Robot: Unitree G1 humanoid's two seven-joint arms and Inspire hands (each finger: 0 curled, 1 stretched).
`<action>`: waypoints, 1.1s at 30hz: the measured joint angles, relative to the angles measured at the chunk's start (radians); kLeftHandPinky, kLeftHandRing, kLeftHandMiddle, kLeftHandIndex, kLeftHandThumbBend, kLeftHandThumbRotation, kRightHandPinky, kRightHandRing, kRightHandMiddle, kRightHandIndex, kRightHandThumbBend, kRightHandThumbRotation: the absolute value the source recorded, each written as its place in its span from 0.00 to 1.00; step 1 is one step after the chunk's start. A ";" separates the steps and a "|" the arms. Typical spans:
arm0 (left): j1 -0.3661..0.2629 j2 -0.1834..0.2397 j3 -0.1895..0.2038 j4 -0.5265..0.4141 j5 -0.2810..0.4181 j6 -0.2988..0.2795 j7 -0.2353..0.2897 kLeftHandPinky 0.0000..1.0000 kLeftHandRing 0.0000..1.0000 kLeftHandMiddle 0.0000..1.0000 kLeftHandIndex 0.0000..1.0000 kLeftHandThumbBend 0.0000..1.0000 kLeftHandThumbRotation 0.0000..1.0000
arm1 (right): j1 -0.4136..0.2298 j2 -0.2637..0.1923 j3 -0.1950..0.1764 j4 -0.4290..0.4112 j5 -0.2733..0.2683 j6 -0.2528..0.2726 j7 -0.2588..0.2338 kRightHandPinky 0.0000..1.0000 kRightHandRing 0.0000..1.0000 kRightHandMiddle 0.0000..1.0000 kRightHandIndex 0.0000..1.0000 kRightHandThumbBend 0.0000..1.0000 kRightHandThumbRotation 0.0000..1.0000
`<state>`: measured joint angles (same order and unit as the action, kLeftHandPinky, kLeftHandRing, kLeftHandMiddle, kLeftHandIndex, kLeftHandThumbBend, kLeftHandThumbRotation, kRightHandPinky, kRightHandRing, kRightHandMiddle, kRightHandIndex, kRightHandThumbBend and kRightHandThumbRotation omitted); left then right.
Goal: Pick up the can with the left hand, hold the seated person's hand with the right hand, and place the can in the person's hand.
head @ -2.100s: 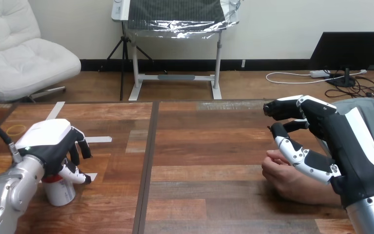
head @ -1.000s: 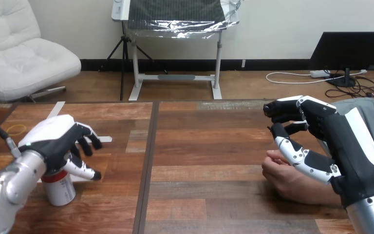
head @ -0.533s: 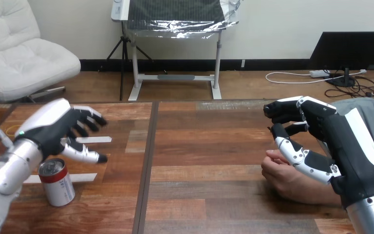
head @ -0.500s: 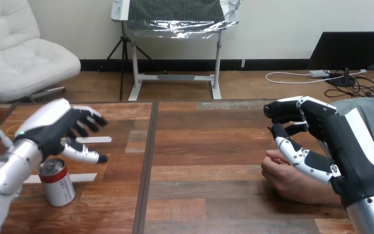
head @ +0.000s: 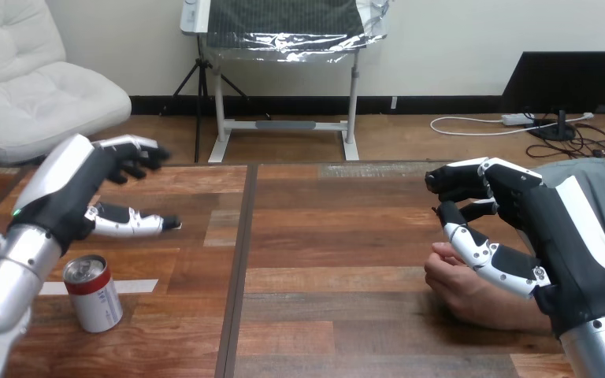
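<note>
One can point(head: 93, 292) stood upright on the surface point(head: 339, 236) below the left hand point(head: 63, 189), which hung clear of it with fingers point(head: 130, 161) spread and empty, while the right hand point(head: 547, 228) sat loosely open over the person's hand point(head: 457, 287).

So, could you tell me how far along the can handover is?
Nothing looks done yet. The can stands upright on the table, ungrasped. The left hand is open in the air above it. The right hand is over the person's hand, with no grasp visible. Remaining: picking up the can, holding the hand, placing the can.
</note>
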<state>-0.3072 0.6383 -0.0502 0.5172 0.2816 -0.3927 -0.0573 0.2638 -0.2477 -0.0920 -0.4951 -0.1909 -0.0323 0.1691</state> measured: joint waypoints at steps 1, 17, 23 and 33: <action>0.005 -0.006 0.006 0.000 -0.003 -0.011 0.011 0.73 0.73 0.74 0.75 0.72 0.06 | 0.000 0.000 0.000 0.000 0.000 0.000 0.001 0.59 0.68 0.68 0.63 0.31 0.00; 0.046 -0.106 0.071 0.047 -0.066 -0.141 0.132 0.77 0.76 0.76 0.78 0.65 0.10 | 0.000 -0.017 0.000 0.000 0.000 0.002 0.014 0.59 0.68 0.68 0.63 0.32 0.00; 0.054 -0.135 0.081 0.076 -0.076 -0.181 0.170 0.78 0.78 0.78 0.80 0.65 0.18 | 0.000 -0.023 0.000 -0.004 0.000 0.009 0.014 0.59 0.68 0.68 0.63 0.32 0.00; 0.063 -0.185 0.116 0.114 -0.142 -0.213 0.187 0.76 0.79 0.81 0.82 0.78 0.36 | 0.000 -0.028 -0.002 -0.005 0.017 0.011 0.016 0.59 0.68 0.68 0.63 0.32 0.00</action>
<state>-0.2441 0.4537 0.0659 0.6311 0.1393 -0.6060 0.1293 0.2636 -0.2760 -0.0943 -0.4999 -0.1736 -0.0216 0.1853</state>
